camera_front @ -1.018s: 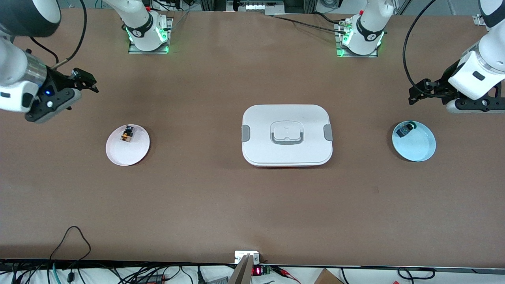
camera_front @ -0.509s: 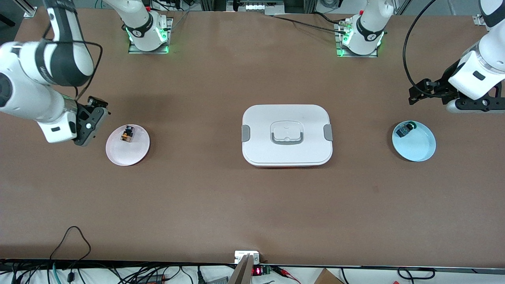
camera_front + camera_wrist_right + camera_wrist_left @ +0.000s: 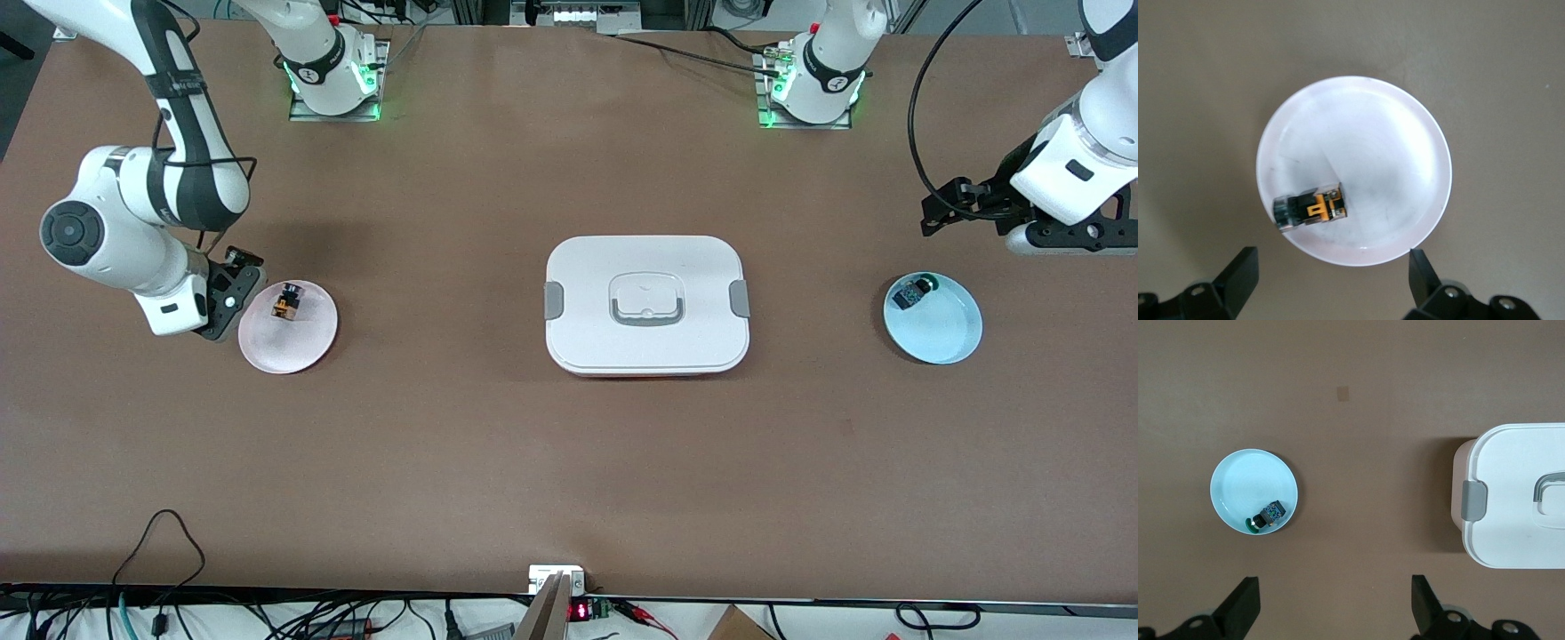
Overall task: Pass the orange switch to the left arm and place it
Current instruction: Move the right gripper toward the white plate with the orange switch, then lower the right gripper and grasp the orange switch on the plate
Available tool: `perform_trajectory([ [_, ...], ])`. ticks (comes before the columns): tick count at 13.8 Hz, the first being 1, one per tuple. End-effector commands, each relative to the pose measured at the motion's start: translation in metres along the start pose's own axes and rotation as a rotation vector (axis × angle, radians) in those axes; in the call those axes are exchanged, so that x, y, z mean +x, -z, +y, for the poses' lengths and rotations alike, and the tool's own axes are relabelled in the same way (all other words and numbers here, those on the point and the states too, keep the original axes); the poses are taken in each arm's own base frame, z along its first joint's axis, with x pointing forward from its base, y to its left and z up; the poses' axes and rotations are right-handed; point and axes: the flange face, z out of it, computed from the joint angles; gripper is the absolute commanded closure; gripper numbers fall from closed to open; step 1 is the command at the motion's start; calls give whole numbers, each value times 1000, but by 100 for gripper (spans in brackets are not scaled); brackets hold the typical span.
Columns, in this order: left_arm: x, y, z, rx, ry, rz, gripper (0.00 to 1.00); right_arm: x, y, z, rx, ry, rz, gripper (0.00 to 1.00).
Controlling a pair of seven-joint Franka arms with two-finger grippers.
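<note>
The orange switch (image 3: 286, 300) lies on its side on a small pink plate (image 3: 289, 348) toward the right arm's end of the table. In the right wrist view the switch (image 3: 1313, 207) is near the plate's rim (image 3: 1385, 153). My right gripper (image 3: 236, 283) is open and empty, just beside the plate's edge; its own view shows it (image 3: 1333, 280) with the jaws wide apart. My left gripper (image 3: 935, 213) is open and empty, above the table near the blue plate (image 3: 942, 333), and it waits (image 3: 1335, 607). The white box (image 3: 647, 304) stands at mid-table.
The blue plate (image 3: 1245, 483) holds a small black component with green-blue parts (image 3: 911, 292), also seen in the left wrist view (image 3: 1268, 515). One end of the box (image 3: 1518, 493) with a grey clip shows there. Cables lie along the table's near edge.
My right arm has swung in from the table's end and come down beside the pink plate. The left arm has not moved.
</note>
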Motion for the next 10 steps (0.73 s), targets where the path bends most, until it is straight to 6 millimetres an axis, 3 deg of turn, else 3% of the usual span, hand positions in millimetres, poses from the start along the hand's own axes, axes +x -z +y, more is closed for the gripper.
perform_trajectory([
  [1, 3, 5, -1, 17, -11, -8, 0, -5, -26, -9, -31, 3, 13, 0],
  [5, 2, 5, -1, 18, -12, -14, 0, -4, -46, -16, -24, 11, 8, 0],
  [10, 2, 5, 1, 18, -14, -14, 0, 0, -55, -22, -9, 52, -3, 0],
])
